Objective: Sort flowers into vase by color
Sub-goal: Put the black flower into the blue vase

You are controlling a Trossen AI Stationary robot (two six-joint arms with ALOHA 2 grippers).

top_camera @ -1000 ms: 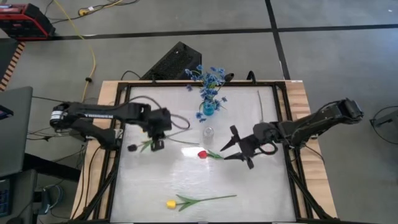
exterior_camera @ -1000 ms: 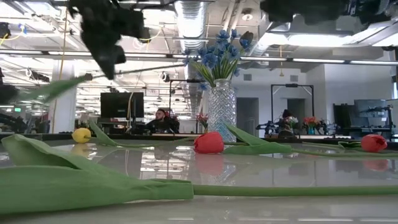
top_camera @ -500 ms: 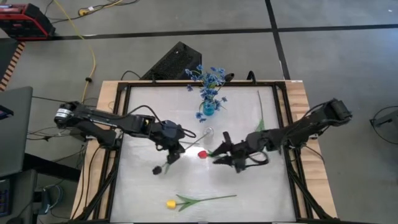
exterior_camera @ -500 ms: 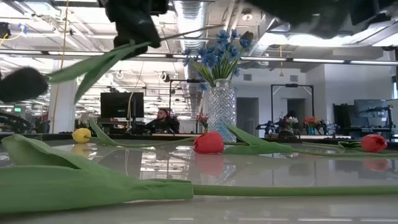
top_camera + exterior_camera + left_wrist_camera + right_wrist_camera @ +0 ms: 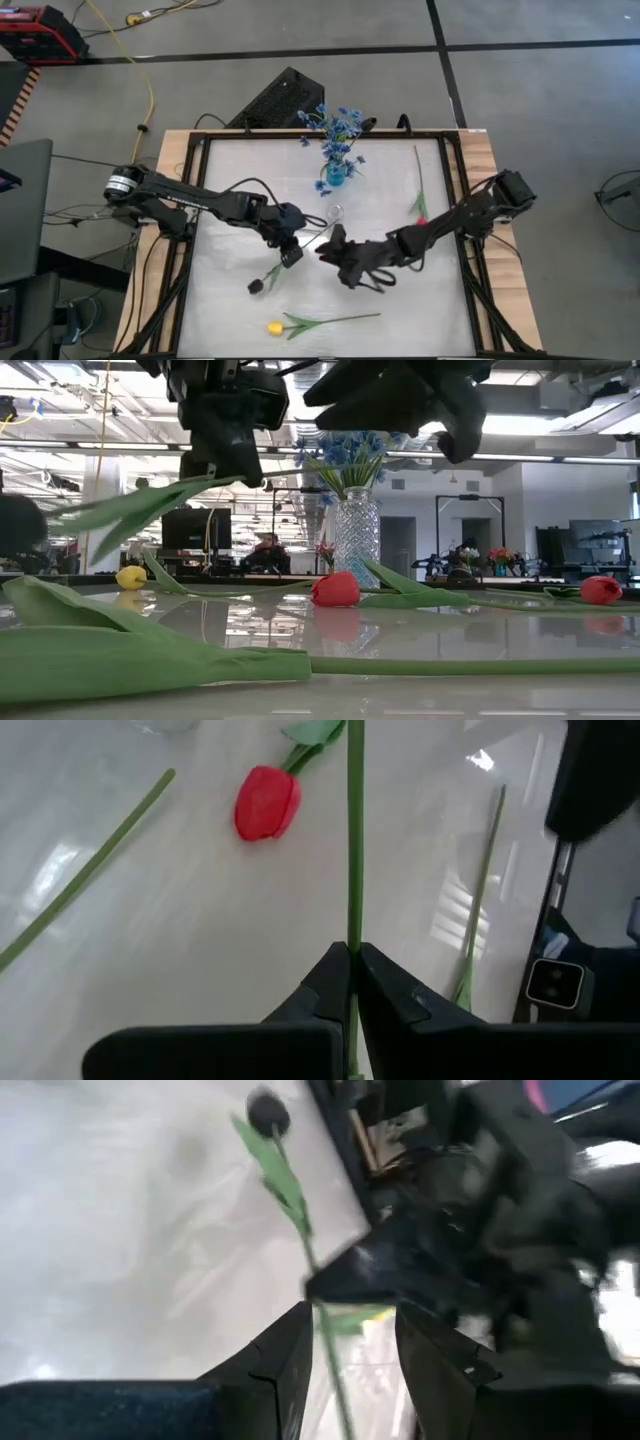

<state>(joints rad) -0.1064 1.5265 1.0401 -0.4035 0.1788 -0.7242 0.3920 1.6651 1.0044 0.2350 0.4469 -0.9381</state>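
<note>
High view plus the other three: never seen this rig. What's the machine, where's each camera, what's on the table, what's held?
A two-armed robot works at a white table. One camera looks straight down, one sits at tabletop level, and one rides on each wrist. The left hand is shut on the stem of a dark-bloomed flower, lifted off the table. The right hand is open, its fingers still short of that stem. Lying on the table: two yellow tulips and two red tulips. At the far side a blue vase holds blue blossoms; a clear glass vase stands nearer the middle.
</note>
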